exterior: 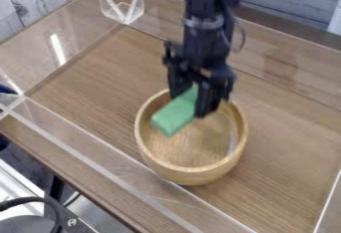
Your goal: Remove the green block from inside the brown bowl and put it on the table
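**Green block held above wooden bowl**

A brown wood-grain table (94, 88) fills most of the frame, fenced by low clear acrylic walls (80, 152) along its edges. At the upper left a small clear acrylic bracket (123, 5) stands near the far wall. Pale grey boards show beyond the wall in the top left corner, and black cables (30, 217) curl in the lower left corner, outside the enclosure. The tabletop around the bowl carries no other loose object.

Right of centre and low in the frame sits the round, light tan wooden bowl (192, 142), thick-walled, its grained floor open to view. Directly over it the black robot arm (208, 13) descends from the top edge, its black gripper (196, 96) pointing down. The jaws are pinched on the flat, bright green rectangular block (177, 113), which hangs tilted from them, its lower end toward the left, at about the level of the bowl's far rim and clear of the bowl's floor.
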`<state>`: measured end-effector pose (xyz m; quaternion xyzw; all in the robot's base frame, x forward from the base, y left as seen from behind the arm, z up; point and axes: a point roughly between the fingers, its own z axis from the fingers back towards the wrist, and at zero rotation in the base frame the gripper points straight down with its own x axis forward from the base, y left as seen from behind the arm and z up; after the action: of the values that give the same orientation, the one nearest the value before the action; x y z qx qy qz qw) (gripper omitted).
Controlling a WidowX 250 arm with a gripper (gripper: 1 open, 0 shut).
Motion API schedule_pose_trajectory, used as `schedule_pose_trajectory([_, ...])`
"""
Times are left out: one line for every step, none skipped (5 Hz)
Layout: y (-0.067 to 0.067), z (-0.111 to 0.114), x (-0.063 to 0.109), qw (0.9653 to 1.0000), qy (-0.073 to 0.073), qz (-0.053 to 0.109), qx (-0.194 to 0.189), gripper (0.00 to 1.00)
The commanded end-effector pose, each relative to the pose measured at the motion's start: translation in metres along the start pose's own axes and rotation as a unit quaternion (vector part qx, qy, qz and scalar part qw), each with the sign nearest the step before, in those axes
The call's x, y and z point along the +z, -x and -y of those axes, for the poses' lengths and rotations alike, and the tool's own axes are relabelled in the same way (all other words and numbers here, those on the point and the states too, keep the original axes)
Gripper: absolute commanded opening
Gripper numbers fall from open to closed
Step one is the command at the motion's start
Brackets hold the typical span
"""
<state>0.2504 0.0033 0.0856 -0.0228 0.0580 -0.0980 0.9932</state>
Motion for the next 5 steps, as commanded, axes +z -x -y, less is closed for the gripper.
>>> schedule_pose_trajectory([-0.018, -0.028, 0.043, 0.9981, -0.014, 0.055, 0.025, 0.00])
schedule_pose_trajectory([-0.027, -0.071, 0.050, 0.9966, -0.015, 0.063, 0.050, 0.00])
schedule_pose_trajectory([-0.021, -0.112, 0.050, 0.9948, -0.017, 0.064, 0.076, 0.00])
schedule_pose_trajectory([-0.022, -0.075, 0.046, 0.9968, -0.014, 0.063, 0.048, 0.00])
schedule_pose_trajectory([-0.005, -0.082, 0.037, 0.9969, -0.016, 0.050, 0.058, 0.00])
